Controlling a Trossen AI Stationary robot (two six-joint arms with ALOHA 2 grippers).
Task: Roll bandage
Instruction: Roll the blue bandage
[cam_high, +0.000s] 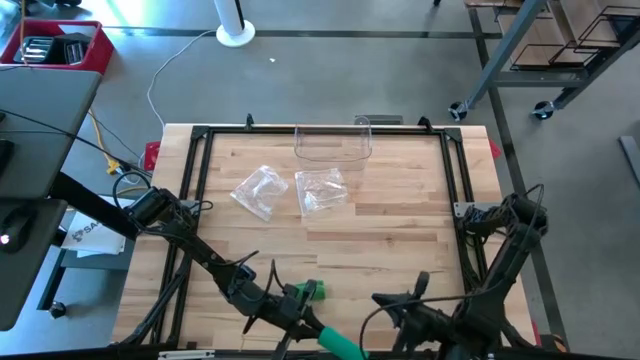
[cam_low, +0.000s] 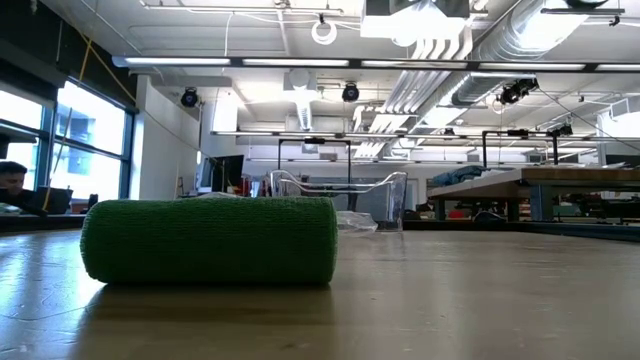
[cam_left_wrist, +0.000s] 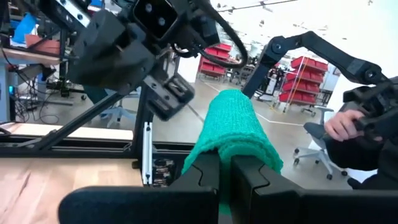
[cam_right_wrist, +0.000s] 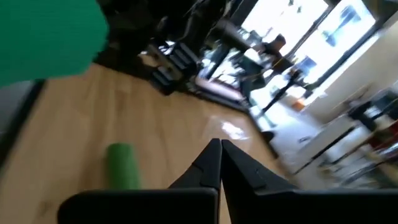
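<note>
The left gripper (cam_left_wrist: 225, 171) is clamped on the end of a rolled-up green bandage (cam_left_wrist: 235, 127), which sticks out beyond the closed fingers; in the high view this roll points toward the table's near edge (cam_high: 340, 343). The roll is held up off the wooden table (cam_high: 400, 240), its material already wound. A finished green bandage roll (cam_high: 312, 291) lies on its side near the front of the table, close to the left gripper (cam_high: 290, 300). The right gripper (cam_right_wrist: 220, 163), fingers pressed together and holding nothing, hovers above the table at the near right. A clear plastic container (cam_high: 333, 143) and two crumpled clear wrappers (cam_high: 292, 190) sit well apart at the far side, out of the working area.
</note>
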